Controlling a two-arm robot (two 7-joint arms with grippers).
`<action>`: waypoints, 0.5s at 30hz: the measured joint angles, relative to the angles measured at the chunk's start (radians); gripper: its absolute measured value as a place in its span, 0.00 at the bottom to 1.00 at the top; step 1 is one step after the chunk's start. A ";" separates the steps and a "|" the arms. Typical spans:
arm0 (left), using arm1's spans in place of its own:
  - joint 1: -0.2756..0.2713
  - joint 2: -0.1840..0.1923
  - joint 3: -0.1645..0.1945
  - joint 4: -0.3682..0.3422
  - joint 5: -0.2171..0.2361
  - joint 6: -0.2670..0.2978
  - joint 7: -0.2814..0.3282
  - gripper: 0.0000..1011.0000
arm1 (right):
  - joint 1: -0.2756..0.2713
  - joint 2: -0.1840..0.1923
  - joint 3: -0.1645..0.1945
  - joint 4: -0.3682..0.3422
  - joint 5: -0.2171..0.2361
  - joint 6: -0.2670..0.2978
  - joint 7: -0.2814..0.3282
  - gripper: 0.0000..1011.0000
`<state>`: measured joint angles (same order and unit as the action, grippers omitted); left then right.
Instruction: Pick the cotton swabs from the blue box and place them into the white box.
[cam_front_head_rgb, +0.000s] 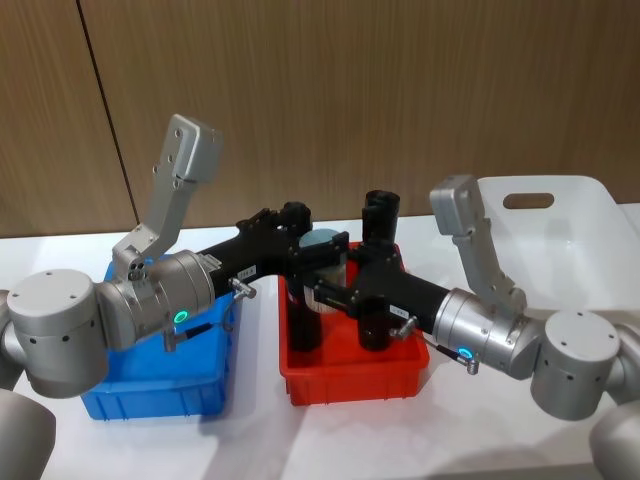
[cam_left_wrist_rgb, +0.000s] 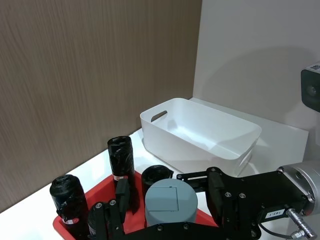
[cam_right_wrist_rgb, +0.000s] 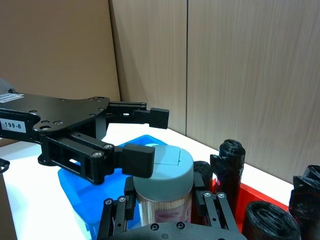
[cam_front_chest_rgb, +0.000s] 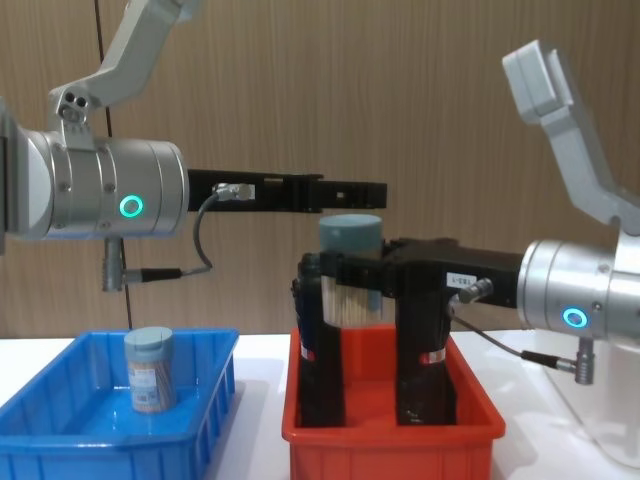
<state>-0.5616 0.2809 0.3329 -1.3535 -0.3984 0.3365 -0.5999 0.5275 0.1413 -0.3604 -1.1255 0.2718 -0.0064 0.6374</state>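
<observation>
One jar of cotton swabs, clear with a grey-blue lid, hangs upright above the red bin. My right gripper is shut on its body from both sides, as the right wrist view shows. My left gripper is open, its fingers spread wide beside and behind the lid. A second jar of cotton swabs stands in the blue box at the left. The white box sits at the far right, behind my right arm.
The red bin sits between the blue and white boxes and holds several tall black cylinders with red-white labels, directly below the held jar. A wooden wall runs close behind the table.
</observation>
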 joint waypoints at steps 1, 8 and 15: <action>0.000 0.000 0.000 0.000 0.000 0.000 0.000 0.99 | -0.002 0.002 0.000 -0.002 0.002 0.000 -0.001 0.67; 0.000 0.000 0.000 0.000 0.000 0.000 0.000 0.99 | -0.023 0.017 0.007 -0.024 0.016 0.003 -0.015 0.67; 0.000 0.000 0.000 0.000 0.000 0.000 0.000 0.99 | -0.048 0.037 0.016 -0.048 0.032 0.007 -0.027 0.67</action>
<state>-0.5616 0.2809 0.3329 -1.3534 -0.3985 0.3366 -0.5999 0.4796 0.1780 -0.3440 -1.1736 0.3041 0.0001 0.6108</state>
